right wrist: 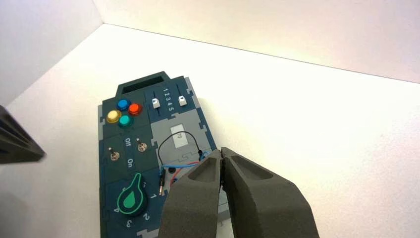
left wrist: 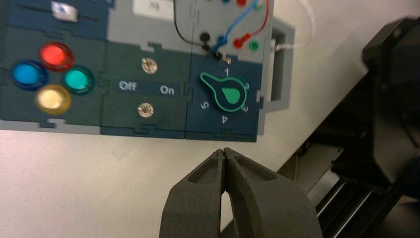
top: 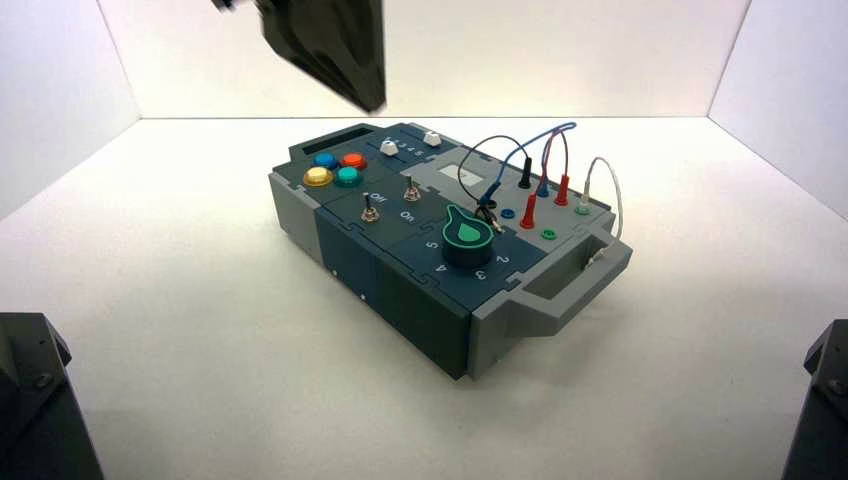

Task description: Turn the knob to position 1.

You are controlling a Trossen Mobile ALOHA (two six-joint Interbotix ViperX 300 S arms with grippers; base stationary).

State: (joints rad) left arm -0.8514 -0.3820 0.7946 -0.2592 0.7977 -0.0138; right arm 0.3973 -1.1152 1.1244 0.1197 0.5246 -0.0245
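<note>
The knob [top: 466, 235] is a dark-teal dial with a green teardrop pointer, near the box's handle end. In the left wrist view the knob [left wrist: 229, 92] has the digits 1 to 5 round it, and its pointer tip aims into the gap between 5 and 1. My left gripper [left wrist: 224, 151] is shut on nothing, held over the table in front of the box's long side, apart from the knob. My right gripper [right wrist: 222, 152] is shut and empty too, raised well above the box; the knob [right wrist: 131, 197] shows beside it.
The grey and blue box [top: 300, 205] stands turned on the white table. It carries coloured push buttons [top: 334, 168], two toggle switches [top: 370, 210], white slider caps [top: 389, 147] and plugged wires [top: 520, 170]. A dark arm part [top: 330, 50] hangs at the high view's top.
</note>
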